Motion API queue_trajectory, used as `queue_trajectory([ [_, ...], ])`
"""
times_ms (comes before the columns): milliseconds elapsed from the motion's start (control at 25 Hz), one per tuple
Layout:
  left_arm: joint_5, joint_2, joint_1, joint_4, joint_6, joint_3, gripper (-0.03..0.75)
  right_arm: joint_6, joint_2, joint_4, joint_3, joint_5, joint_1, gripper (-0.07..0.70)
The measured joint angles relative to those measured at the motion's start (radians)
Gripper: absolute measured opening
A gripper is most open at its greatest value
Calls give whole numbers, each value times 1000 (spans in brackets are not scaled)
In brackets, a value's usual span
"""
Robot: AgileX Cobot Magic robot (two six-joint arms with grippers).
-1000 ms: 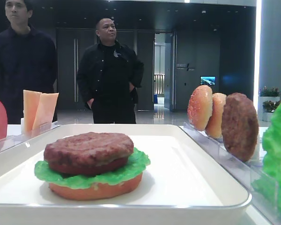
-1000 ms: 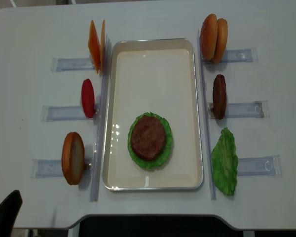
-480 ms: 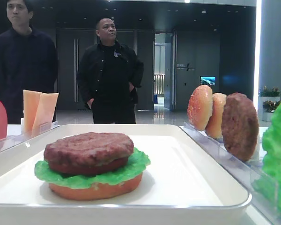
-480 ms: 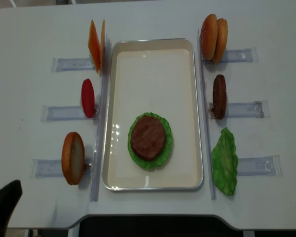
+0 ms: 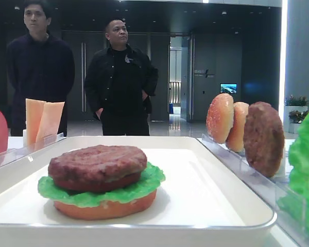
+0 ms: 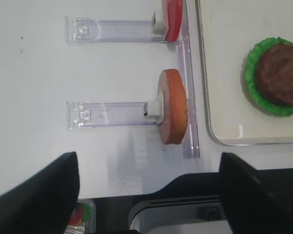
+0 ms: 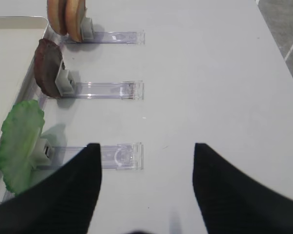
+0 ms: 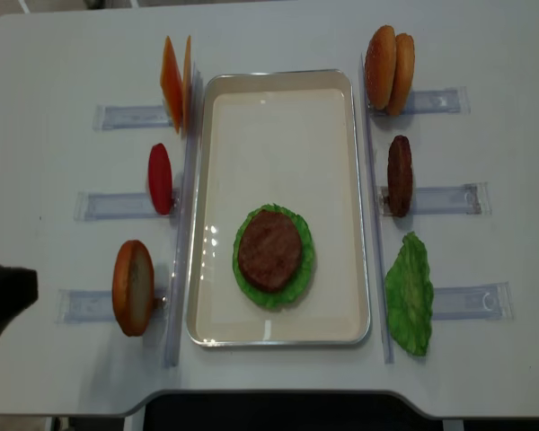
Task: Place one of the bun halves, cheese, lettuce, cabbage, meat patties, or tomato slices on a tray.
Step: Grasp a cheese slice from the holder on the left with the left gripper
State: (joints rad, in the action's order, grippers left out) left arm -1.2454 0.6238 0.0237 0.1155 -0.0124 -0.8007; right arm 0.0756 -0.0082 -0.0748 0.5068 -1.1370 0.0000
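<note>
Left gripper (image 6: 149,195) advancing, jaws wide and empty.
It has crept up left of the tray (image 8: 278,334), nearing the bun half beside the tray's near-left corner; right gripper (image 7: 146,187) open, idle.

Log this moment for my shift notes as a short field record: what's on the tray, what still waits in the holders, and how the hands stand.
tray contents: white rectangular tray holds bun base, green ruffled lettuce, brown round patty, stacked
left holders: orange cheese slices, red tomato slice, bun half
right holders: two bun halves, patty, lettuce leaf
left hand: open, empty
right hand: open, empty
</note>
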Motion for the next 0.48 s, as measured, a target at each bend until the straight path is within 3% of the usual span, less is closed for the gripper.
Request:
queue_trajectory([
  [480,-1,406,0,-5,2,-270,692,0,0,0,0,0,0,398],
])
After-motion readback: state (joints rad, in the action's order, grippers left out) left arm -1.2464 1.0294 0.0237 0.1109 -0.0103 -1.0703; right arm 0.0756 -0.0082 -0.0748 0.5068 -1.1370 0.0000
